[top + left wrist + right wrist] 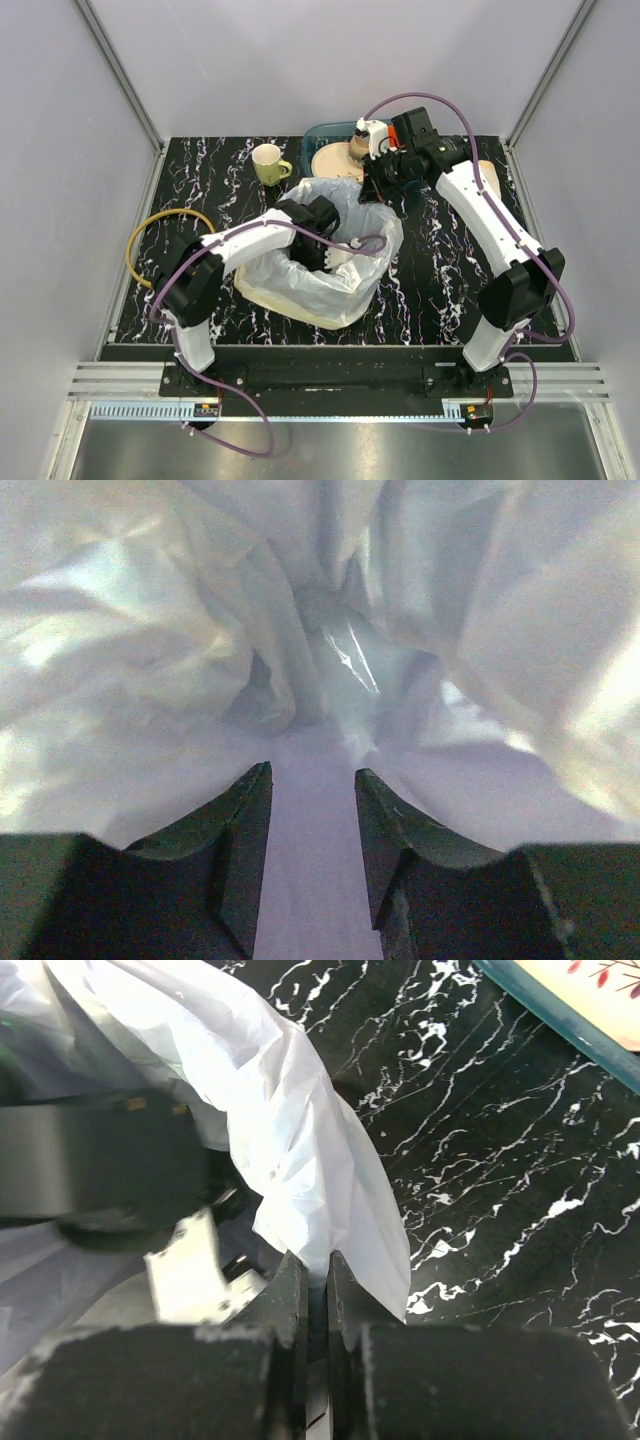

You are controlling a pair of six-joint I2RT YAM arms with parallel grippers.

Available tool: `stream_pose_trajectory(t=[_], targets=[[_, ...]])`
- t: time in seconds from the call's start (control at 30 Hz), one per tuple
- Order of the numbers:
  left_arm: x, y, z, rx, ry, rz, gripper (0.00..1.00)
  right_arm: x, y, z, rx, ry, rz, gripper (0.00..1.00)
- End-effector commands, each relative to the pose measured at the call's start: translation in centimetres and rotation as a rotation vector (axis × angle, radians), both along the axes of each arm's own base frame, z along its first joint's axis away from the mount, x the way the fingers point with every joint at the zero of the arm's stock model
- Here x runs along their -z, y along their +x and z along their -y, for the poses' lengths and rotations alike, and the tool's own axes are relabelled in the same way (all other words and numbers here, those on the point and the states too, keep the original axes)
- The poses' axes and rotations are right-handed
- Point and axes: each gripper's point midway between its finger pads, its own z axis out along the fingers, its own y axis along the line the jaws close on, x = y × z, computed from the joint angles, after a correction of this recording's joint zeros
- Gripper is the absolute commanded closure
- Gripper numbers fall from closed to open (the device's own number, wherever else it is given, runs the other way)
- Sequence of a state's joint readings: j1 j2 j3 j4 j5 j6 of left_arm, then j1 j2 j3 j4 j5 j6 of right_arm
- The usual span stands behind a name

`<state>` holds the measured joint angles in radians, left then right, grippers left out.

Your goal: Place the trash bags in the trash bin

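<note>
At the middle of the counter [440, 290] the big trash bag [335, 285] lies with its mouth gaping. Left fingers [245, 820] sit deep inside it, spread apart, film all around them. Right fingers [290, 1295] are pressed together on the bag's far rim, pinching the film. Behind stand a yellow mug [268, 163] and a teal basket [322, 133].

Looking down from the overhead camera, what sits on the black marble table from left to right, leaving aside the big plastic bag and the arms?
Yellow hoop → pale yellow mug → teal basket, which holds a cream plate.
</note>
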<state>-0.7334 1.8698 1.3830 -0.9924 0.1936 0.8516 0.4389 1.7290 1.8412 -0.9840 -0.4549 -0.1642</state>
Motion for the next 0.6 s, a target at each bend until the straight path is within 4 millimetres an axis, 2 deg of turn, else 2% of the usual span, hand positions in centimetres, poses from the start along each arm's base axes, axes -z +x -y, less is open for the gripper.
stream_pose_trajectory(t=[0.0, 0.27, 0.4, 0.47, 0.57], targets=[[-5.5, 0.2, 1.5, 0.014, -0.13, 0.127, 0.57, -1.2, 0.8, 0.3, 0.016, -0.027, 0.094, 1.0], [-9.6, 0.4, 2.7, -0.029, -0.245, 0.208, 0.55, -1.6, 0.6, 0.5, 0.008, -0.036, 0.159, 1.0], [-13.1, 1.0, 3.8, -0.051, -0.36, 0.286, 0.6, -1.6, 0.3, 0.5, 0.0, -0.039, 0.16, 1.0], [-13.4, 2.0, 3.7, -0.037, -0.336, 0.343, 0.63, -1.6, 0.2, 0.5, -0.001, -0.044, 0.152, 1.0], [-11.5, 3.5, 2.6, -0.061, -0.211, 0.372, 0.67, -2.1, 0.0, 0.4, -0.006, -0.038, 0.158, 1.0]])
